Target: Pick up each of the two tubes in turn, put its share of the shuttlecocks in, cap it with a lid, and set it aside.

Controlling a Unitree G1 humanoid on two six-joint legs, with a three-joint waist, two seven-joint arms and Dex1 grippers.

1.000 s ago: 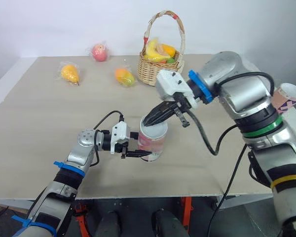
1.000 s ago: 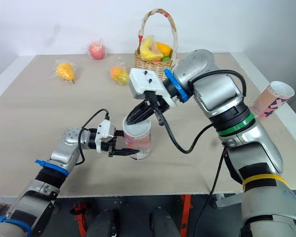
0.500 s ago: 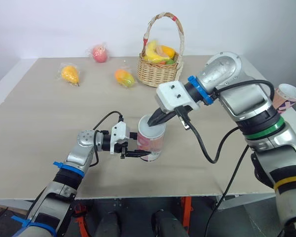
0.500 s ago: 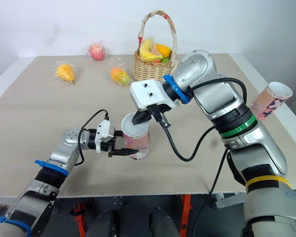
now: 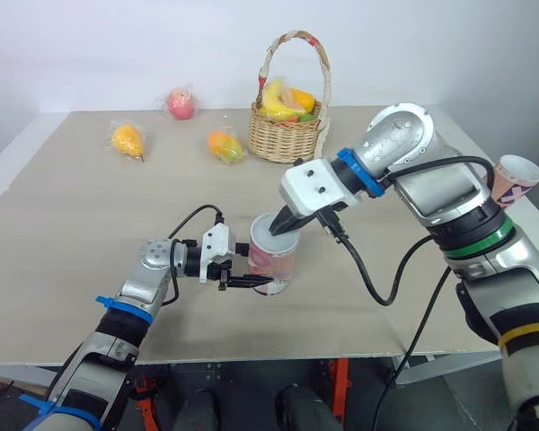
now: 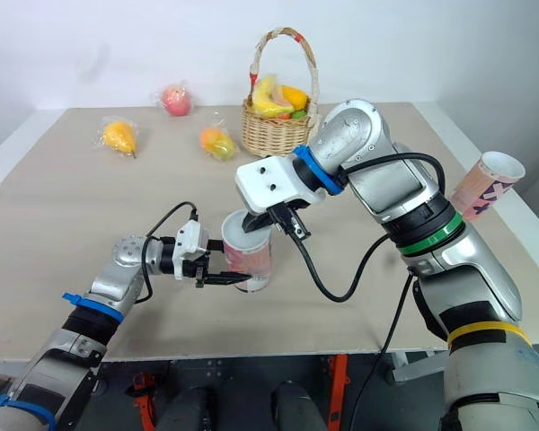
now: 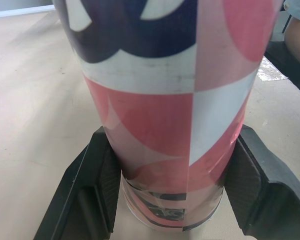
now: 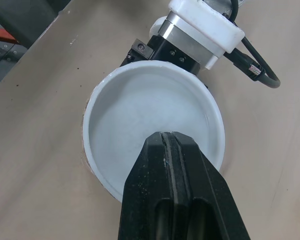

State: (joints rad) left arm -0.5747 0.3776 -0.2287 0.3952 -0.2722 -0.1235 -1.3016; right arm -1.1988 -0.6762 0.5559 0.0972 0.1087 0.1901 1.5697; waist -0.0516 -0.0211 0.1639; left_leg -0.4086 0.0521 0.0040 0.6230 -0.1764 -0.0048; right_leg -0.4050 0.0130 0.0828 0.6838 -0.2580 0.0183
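Near the front middle of the surface (image 5: 72,206), the tube (image 5: 271,265) stands upright, the left tool (image 5: 256,281) clamped around its base. The right tool (image 8: 168,140), fingers pressed together, points down into the white lid (image 8: 135,115) on its mouth. Light, thin-walled card likely dents easily; a gentle hold low down suits it.

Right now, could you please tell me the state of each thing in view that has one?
tube: upright, lid on.
lid: sitting on the tube's top.
left gripper: jaws shut on the tube's base.
right gripper: jaws shut, tips over the lid.
second tube: upright, uncapped.
basket: upright, holding fruit.
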